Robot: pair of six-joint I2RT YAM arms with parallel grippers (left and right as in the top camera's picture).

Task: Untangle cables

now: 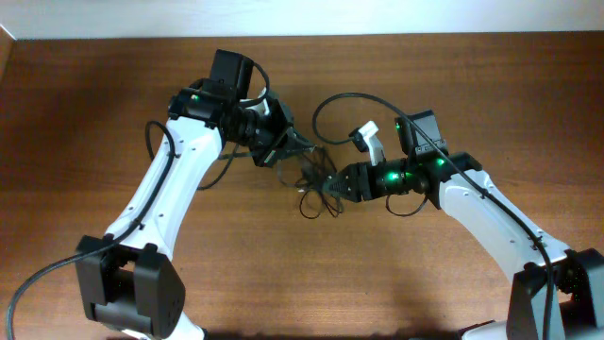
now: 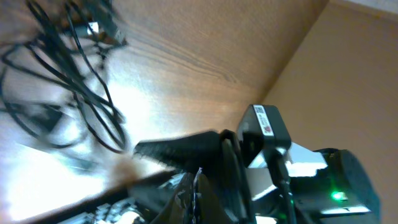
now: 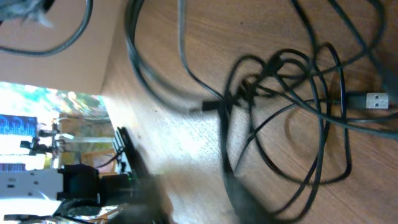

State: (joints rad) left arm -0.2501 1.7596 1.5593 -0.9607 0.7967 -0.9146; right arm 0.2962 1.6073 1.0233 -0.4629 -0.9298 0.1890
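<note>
The cables (image 1: 316, 184) are lying knotted near the middle of the table (image 1: 94, 94), well in from every edge, with a USB plug (image 3: 377, 99) sticking out. The left pincer (image 1: 286, 146) and right pincer (image 1: 332, 186) are crowding the knot, but I cannot tell whether either is gripping. They seem to be working at pulling it apart, and the next move calls for isolating one strand. I am finding no readable writing.

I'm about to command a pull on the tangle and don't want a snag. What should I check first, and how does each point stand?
1. cables separated: not ok, strands cross in a knot.
2. USB plug lying clear of that knot: ok.
3. left gripper holding a strand: cannot tell.
4. right gripper holding a strand: cannot tell.
5. Grippers apart from each other: ok, seen overhead.
</note>
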